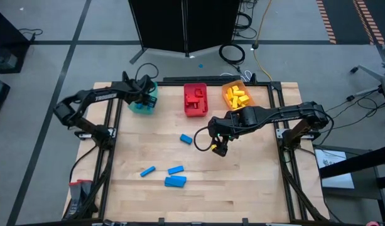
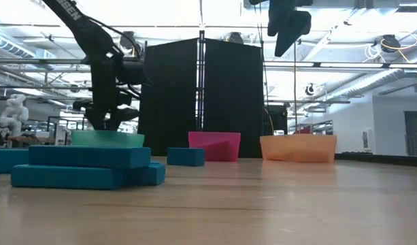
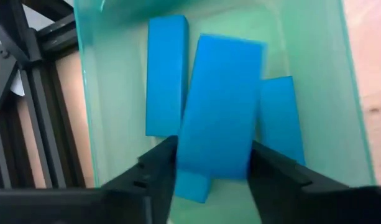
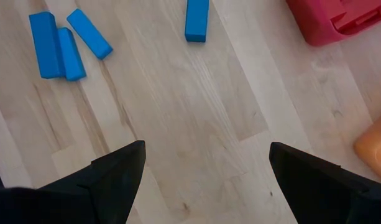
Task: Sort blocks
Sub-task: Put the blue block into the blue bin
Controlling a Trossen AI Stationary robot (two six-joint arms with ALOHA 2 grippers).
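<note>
My left gripper (image 3: 214,162) hangs over the teal bin (image 1: 143,100) at the table's far left, opening to release a blue block (image 3: 221,106). Three more blue blocks (image 3: 165,74) (image 3: 280,118) lie flat on the bin's floor. My right gripper (image 4: 206,168) hovers open above the table's middle (image 1: 220,149), with nothing between its fingers. Several blue blocks lie flat on the wood: one (image 1: 186,139) just left of the right gripper, the others (image 1: 147,171) (image 1: 175,181) nearer the front edge. My left gripper has the blue block's near end (image 3: 209,171) between its two fingers, one on each long side. The fingers point steeply down into the bin and the block runs on past them. The block hangs clear above the blocks on the bin's floor; its outline is blurred.
A red bin (image 1: 195,99) with red blocks and an orange bin (image 1: 237,95) with yellow blocks stand along the far edge, right of the teal bin. Black frame rails (image 1: 110,125) run along the table's left and right sides. Bare wood lies right of the loose blocks.
</note>
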